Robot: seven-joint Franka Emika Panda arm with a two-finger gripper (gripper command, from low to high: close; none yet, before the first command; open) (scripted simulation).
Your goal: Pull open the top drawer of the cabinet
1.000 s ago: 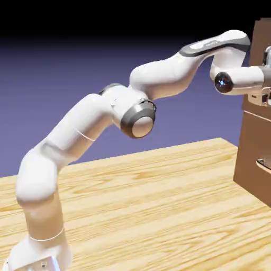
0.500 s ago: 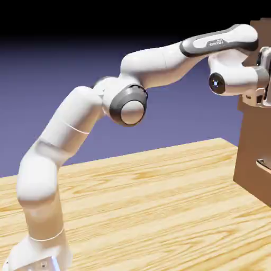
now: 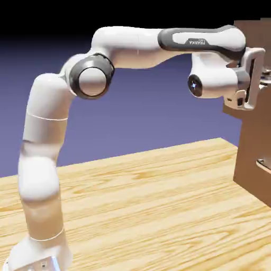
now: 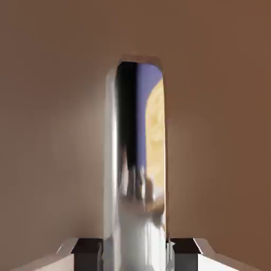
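tool (image 4: 135, 249) around handle (image 4: 138, 159), on top drawer (image 4: 53, 132)

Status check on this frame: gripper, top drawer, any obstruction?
Gripper shut on the drawer handle. Top drawer stands out from the cabinet front. Nothing seen in the way.

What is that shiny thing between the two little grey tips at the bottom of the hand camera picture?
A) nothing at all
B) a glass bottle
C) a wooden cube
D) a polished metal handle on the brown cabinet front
D: in the hand view the gripper is closed on a mirror-like metal handle standing out from the top drawer.
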